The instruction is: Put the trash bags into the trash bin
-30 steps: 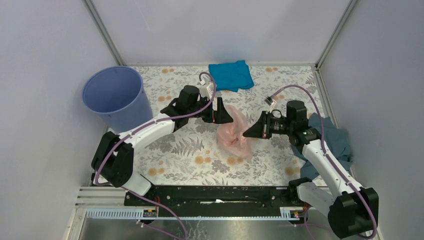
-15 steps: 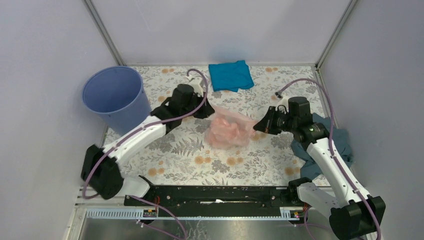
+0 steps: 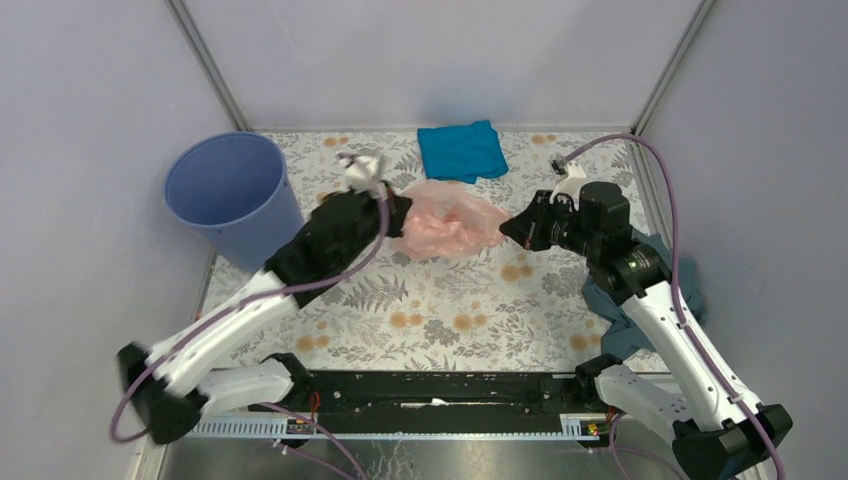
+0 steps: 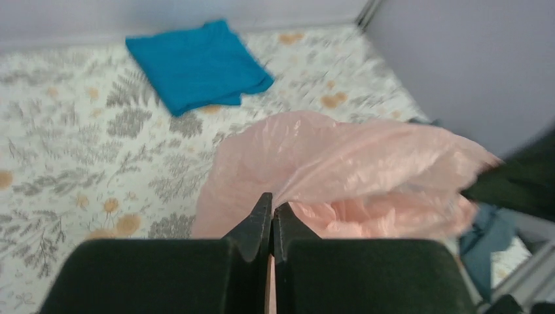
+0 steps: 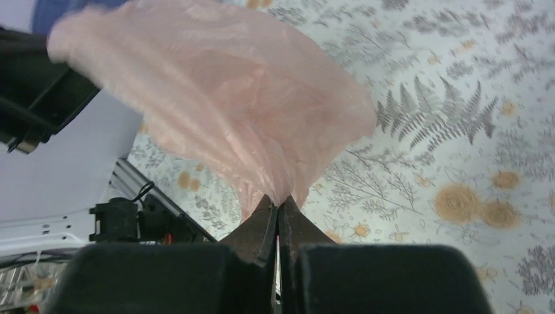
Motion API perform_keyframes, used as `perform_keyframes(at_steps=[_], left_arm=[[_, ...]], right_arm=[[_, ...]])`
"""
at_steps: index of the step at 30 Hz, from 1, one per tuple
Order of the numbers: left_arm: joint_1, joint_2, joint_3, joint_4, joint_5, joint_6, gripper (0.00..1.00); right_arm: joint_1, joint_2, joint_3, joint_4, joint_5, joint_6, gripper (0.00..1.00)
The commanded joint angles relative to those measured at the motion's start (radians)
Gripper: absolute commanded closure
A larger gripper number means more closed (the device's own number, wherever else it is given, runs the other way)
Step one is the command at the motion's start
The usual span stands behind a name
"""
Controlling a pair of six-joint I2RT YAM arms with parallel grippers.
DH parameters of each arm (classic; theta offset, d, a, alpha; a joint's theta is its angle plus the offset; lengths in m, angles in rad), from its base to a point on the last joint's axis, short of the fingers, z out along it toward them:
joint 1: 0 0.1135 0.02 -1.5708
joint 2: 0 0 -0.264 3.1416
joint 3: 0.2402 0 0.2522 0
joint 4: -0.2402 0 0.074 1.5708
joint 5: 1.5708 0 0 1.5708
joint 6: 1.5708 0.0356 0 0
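The left fingers [image 4: 267, 209] pinch one end of the pink trash bag [image 3: 445, 222] tight. The right fingers [image 5: 273, 210] pinch the other end. The bag hangs stretched between them, over the counter [image 3: 440, 300]. The trash bin [image 3: 225, 185] sits to the left, nearer the left arm [image 3: 250, 300].

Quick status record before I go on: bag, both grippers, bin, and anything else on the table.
bag: pink trash bag, stretched between the two grippers, not in the bin
left gripper: shut on one end of the bag
right gripper: shut on the other end
bin: blue bucket, upright, far left corner, left of the bag
other: bright blue cloth at the back; grey-blue cloth at right
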State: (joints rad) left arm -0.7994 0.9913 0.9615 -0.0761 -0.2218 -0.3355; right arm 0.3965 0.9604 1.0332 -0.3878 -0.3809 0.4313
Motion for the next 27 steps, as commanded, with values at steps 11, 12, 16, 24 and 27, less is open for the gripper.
perform_keyframes(at_steps=[11,12,16,24,27], left_arm=[[0.010,0.106,0.493,-0.169,0.400,0.025,1.00],[0.008,0.079,0.511,-0.142,0.445,0.004,1.00],[0.008,-0.034,0.262,-0.015,0.266,-0.131,1.00],[0.097,0.060,0.083,-0.238,0.227,-0.204,1.00],[0.090,0.011,0.241,-0.176,0.366,-0.153,1.00]], right_arm=[[0.012,0.154,0.308,0.103,-0.102,-0.046,1.00],[0.013,0.092,0.269,0.229,-0.175,-0.035,1.00],[0.013,-0.070,-0.056,0.487,-0.103,0.032,0.98],[0.011,0.131,-0.202,0.302,-0.045,0.095,1.00],[0.013,0.097,-0.034,0.278,-0.039,0.035,1.00]])
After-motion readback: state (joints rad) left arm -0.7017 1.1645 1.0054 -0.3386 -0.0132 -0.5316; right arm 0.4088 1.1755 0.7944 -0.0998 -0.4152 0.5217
